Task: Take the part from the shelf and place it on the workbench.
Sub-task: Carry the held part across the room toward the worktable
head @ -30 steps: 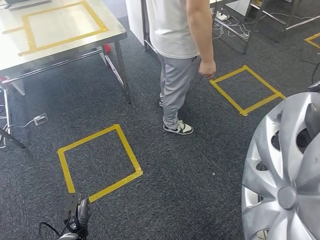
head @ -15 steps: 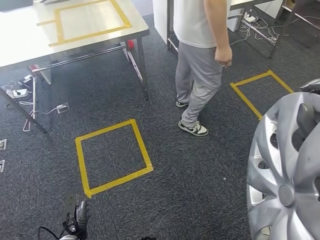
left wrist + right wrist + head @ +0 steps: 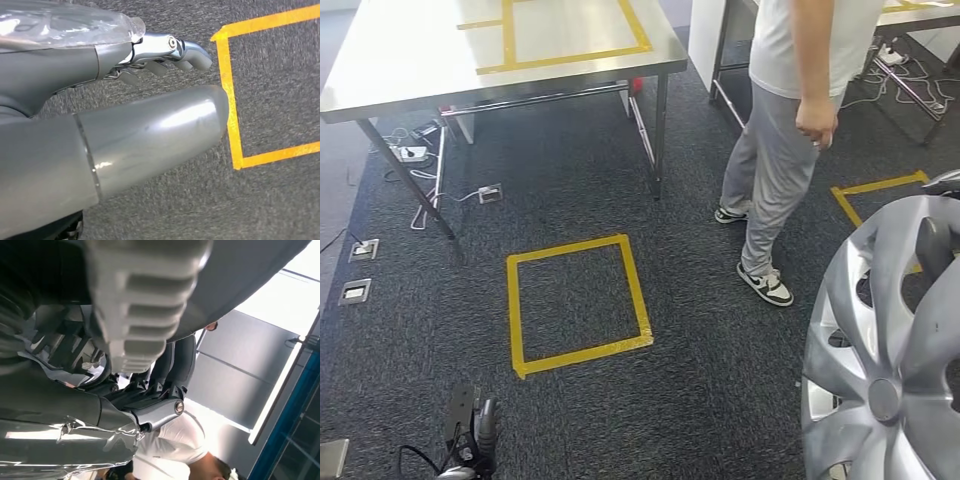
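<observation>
I am carrying the part (image 3: 893, 350), a silver plastic wheel cover with curved glossy spokes, in my right hand (image 3: 158, 375), fingers hooked through its openings. My left hand (image 3: 166, 50) hangs empty, fingers loosely apart. I should walk steadily toward the steel surface (image 3: 410, 70), avoiding the person (image 3: 788, 120) on the dark carpet (image 3: 682, 400).

Ahead on your left stands the workbench (image 3: 410, 70), a taped square (image 3: 576, 300) on the floor before it. A person (image 3: 788, 130) stands right of the bench. The wheel cover (image 3: 886, 350) sits at your near right.
</observation>
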You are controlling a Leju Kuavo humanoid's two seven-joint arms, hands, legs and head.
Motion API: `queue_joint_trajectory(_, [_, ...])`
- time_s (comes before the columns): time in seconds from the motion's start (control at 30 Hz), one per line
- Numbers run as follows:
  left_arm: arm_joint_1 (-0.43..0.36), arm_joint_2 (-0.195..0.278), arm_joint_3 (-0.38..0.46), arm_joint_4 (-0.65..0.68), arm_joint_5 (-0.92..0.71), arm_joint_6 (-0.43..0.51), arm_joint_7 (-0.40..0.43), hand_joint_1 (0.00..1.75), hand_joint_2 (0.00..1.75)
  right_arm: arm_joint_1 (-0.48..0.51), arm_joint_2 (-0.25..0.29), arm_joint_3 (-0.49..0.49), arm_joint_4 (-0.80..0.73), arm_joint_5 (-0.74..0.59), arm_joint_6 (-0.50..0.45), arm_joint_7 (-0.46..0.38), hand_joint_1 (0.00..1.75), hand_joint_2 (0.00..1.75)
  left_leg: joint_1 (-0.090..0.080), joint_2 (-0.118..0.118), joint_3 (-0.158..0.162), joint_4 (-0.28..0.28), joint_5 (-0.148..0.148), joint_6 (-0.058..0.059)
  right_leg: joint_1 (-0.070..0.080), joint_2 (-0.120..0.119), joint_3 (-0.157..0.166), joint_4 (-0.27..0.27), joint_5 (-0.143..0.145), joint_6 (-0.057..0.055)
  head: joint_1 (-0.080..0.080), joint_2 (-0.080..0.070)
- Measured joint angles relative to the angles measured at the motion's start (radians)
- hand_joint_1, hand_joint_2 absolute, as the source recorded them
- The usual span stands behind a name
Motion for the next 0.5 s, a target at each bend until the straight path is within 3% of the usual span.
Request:
queue_joint_trajectory(0.03, [-0.001, 0.0, 0.0, 0.0, 0.0, 0.0, 0.0, 0.0, 0.0, -0.001, 0.0, 0.0, 0.0, 0.0, 0.0, 0.0, 1.75, 1.75, -0.001, -0.01, -0.002, 0.003, -0.001, -0.004, -0.001, 0.017, 0.026, -0.059, 0.019, -0.003, 0.0, 0.0])
queue_joint_trajectory(0.1, [-0.002, 0.001, 0.0, 0.0, 0.0, 0.0, 0.001, 0.0, 0.0, -0.002, 0.0, 0.0, -0.001, 0.0, 0.001, 0.001, 1.75, 1.75, 0.002, -0.026, -0.012, 0.006, 0.002, -0.014, -0.001, 0.039, 0.051, -0.106, 0.02, -0.007, 0.001, 0.0])
queue_joint_trajectory(0.17, [-0.002, 0.003, 0.0, 0.0, -0.001, 0.0, 0.001, 0.0, 0.0, -0.004, 0.0, 0.0, -0.002, 0.0, 0.003, 0.001, 1.75, 1.75, 0.003, -0.036, -0.018, 0.006, 0.006, -0.026, 0.0, 0.027, 0.059, -0.116, 0.022, -0.013, 0.0, 0.0])
queue_joint_trajectory(0.23, [-0.003, 0.004, 0.0, 0.0, -0.002, 0.001, 0.001, 0.0, 0.0, -0.004, 0.0, 0.001, -0.002, 0.0, 0.004, 0.0, 1.75, 1.75, -0.001, -0.002, -0.033, 0.038, -0.015, -0.038, -0.004, 0.006, 0.068, -0.128, 0.027, -0.024, -0.004, 0.0])
queue_joint_trajectory(0.3, [-0.008, 0.004, 0.0, 0.0, -0.003, 0.001, 0.001, 0.0, 0.0, -0.005, 0.0, 0.001, -0.002, -0.001, 0.005, -0.002, 1.75, 1.75, -0.001, 0.045, -0.09, 0.153, -0.072, -0.048, -0.005, -0.016, 0.072, -0.134, 0.029, -0.031, -0.011, 0.0])
queue_joint_trajectory(0.37, [-0.009, 0.003, 0.0, 0.0, -0.004, 0.002, 0.002, 0.0, 0.0, -0.005, 0.001, 0.002, 0.001, -0.002, 0.006, -0.003, 1.75, 1.75, 0.003, 0.06, -0.159, 0.283, -0.116, -0.053, -0.004, -0.037, 0.072, -0.134, 0.028, -0.033, -0.013, 0.0])
queue_joint_trajectory(0.4, [-0.009, 0.003, 0.0, 0.0, -0.004, 0.003, 0.002, 0.0, 0.0, -0.005, 0.001, 0.002, 0.003, -0.003, 0.007, -0.003, 1.75, 1.75, 0.004, 0.063, -0.173, 0.303, -0.113, -0.055, -0.005, -0.048, 0.073, -0.134, 0.026, -0.033, -0.014, 0.0])
queue_joint_trajectory(0.43, [-0.009, 0.003, 0.0, 0.0, -0.004, 0.003, 0.002, 0.0, 0.0, -0.005, 0.001, 0.002, 0.004, -0.003, 0.007, -0.003, 1.75, 1.75, 0.005, 0.066, -0.164, 0.28, -0.092, -0.055, -0.005, -0.058, 0.074, -0.134, 0.024, -0.031, -0.016, 0.0])
queue_joint_trajectory(0.5, [-0.009, 0.005, 0.0, 0.0, -0.005, 0.005, 0.003, 0.0, 0.0, -0.005, 0.002, 0.002, 0.006, -0.003, 0.007, -0.003, 1.75, 1.75, 0.006, 0.091, -0.094, 0.144, -0.025, -0.053, -0.005, -0.076, 0.08, -0.134, 0.019, -0.025, -0.02, 0.0])
